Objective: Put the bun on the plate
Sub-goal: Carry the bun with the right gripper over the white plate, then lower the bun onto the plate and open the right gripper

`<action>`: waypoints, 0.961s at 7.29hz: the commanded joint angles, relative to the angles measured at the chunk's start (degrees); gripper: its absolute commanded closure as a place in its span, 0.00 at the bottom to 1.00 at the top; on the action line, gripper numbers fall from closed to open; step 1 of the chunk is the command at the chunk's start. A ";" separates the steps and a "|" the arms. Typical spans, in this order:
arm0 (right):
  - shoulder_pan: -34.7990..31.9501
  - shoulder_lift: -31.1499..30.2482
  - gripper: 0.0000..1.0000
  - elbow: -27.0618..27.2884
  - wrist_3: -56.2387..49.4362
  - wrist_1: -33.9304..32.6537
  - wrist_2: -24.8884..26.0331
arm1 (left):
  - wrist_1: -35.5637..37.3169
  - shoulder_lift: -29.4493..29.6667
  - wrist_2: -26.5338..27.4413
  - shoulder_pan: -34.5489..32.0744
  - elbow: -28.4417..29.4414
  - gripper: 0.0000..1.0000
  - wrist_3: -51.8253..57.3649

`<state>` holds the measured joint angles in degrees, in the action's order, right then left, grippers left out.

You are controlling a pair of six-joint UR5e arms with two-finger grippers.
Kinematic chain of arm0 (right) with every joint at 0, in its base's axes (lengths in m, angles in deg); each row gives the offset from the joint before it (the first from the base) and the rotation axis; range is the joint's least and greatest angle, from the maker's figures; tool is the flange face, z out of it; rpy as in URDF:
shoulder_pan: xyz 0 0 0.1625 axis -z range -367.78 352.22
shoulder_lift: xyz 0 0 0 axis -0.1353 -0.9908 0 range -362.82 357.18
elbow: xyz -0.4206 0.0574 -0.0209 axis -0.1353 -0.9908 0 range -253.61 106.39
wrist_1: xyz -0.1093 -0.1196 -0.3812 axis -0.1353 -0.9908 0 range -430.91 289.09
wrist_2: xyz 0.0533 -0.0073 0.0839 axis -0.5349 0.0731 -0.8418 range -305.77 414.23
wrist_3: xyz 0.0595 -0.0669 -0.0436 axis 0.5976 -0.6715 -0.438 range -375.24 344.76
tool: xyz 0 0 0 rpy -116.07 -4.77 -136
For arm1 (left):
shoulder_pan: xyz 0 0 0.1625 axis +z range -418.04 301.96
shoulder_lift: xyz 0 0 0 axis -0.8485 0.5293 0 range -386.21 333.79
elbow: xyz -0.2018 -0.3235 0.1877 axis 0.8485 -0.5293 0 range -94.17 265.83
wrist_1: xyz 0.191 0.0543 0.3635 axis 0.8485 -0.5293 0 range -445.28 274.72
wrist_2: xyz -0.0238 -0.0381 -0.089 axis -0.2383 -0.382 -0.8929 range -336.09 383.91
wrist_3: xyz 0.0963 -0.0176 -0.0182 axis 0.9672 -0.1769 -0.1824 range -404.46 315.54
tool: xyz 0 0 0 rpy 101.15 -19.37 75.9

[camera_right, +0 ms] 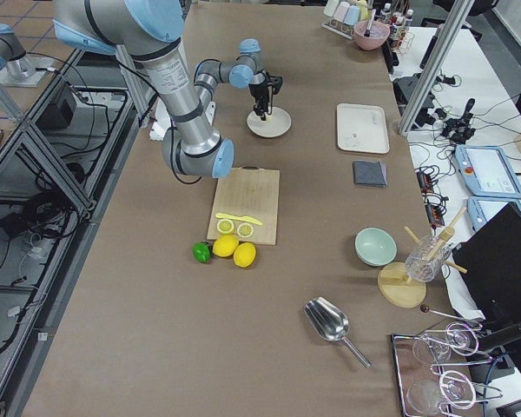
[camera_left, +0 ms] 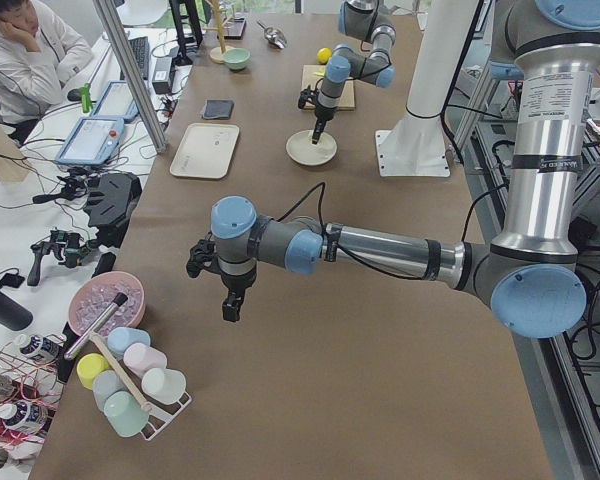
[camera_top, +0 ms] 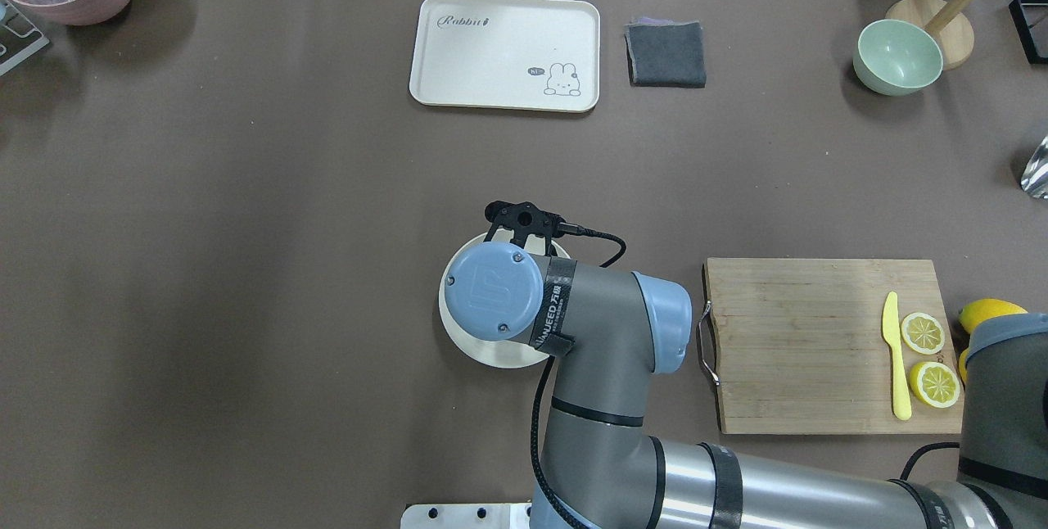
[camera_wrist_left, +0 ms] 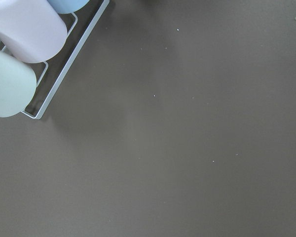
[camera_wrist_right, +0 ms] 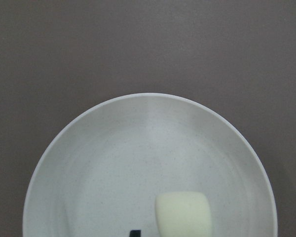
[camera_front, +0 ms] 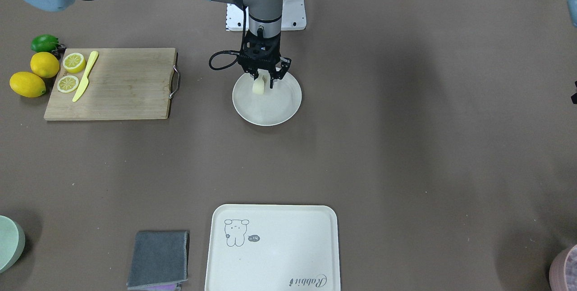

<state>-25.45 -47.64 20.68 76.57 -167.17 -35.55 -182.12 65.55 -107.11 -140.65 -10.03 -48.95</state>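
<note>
Two views, front and right wrist, show bun [camera_front: 258, 86] on plate [camera_front: 270, 111]; overhead arm [camera_top: 589, 324] hides it; right gripper [camera_front: 261, 83] spread.

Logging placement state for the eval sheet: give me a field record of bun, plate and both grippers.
bun: lying on plate, robot-side half
plate: on table, apart from cutting board
right gripper: open, just above bun, visible fingertip apart from it
left gripper: above bare table, away from plate; state cannot tell
status: bun appears placed, right gripper not yet withdrawn
</note>
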 commanded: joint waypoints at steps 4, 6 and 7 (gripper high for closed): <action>-1.47 0.88 0.01 0.63 -0.67 0.91 -0.65 | -0.02 -0.18 -0.03 -0.01 0.15 0.02 0.01; -8.04 -0.17 0.01 1.42 -4.17 0.65 -6.94 | 0.77 -3.14 0.06 -1.06 0.33 0.02 -0.08; -12.60 -2.18 0.01 3.43 -7.06 0.38 -10.99 | 1.38 -3.78 0.06 -1.15 0.76 0.02 -0.08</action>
<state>-32.83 -47.94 22.31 72.61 -166.51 -41.69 -181.33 63.09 -107.08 -141.57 -9.62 -49.02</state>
